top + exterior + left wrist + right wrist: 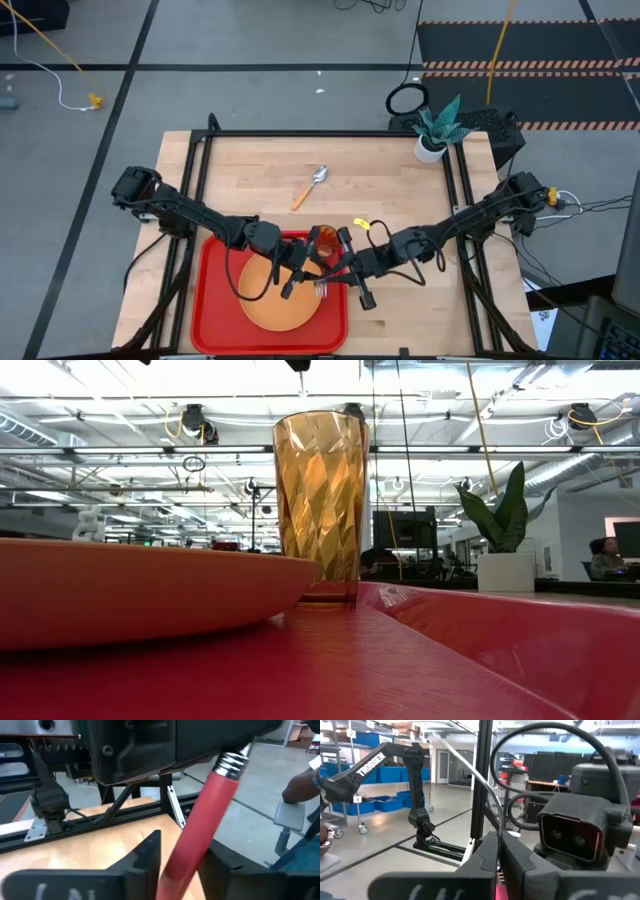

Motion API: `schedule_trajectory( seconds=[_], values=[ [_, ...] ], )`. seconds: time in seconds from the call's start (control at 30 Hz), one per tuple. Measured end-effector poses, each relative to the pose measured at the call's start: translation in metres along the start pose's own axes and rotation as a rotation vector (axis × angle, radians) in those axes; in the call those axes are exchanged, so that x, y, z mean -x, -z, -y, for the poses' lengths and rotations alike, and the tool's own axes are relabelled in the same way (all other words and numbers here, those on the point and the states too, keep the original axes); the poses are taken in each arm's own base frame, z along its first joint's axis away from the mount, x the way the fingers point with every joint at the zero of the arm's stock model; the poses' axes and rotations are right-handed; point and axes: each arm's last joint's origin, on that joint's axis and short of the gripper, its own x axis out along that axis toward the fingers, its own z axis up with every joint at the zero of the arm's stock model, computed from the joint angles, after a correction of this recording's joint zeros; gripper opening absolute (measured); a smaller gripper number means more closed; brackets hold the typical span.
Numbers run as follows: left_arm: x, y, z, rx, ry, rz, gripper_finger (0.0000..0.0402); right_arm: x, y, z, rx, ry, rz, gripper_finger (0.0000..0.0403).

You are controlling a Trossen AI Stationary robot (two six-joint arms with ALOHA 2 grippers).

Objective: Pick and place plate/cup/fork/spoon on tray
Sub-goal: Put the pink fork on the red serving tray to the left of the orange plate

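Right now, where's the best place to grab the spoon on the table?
Grip the orange handle mid-length, coming straight down and closing across it. The spoon lies flat on the bare table, handle angled toward the tray, with nothing crowding it.

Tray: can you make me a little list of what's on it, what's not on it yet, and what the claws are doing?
tray: red, at the near end of the table
plate: on the tray
cup: upright on the tray, at its far right corner, beside the plate
spoon: not on the tray; lies on the table beyond it
fork: up over the plate, not put down
left claw: closing on the fork's pink-red handle
right claw: right by the fork too; its grip cannot be made out
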Motion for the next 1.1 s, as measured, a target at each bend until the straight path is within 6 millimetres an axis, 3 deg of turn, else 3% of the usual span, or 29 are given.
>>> schedule_trajectory(
  seconds=[0.17,0.43,0.77,1.1],
  values=[
    [0.0,-0.002,0.001,-0.045,0.015,0.025,0.0029,0.0,-0.002,0.001,-0.022,0.005,0.009,0.0001],
    [0.0,-0.002,0.006,-0.045,0.062,0.024,0.0031,0.0,0.0,0.0,-0.034,-0.024,-0.003,0.0019],
    [0.0,0.005,0.013,-0.081,0.309,-0.017,0.0026,0.0,0.006,0.003,-0.133,-0.302,-0.049,0.009],
    [-0.004,0.019,0.015,-0.089,0.416,-0.063,0.0026,-0.007,0.019,0.005,-0.075,-0.306,-0.013,0.0127]
  ],
)
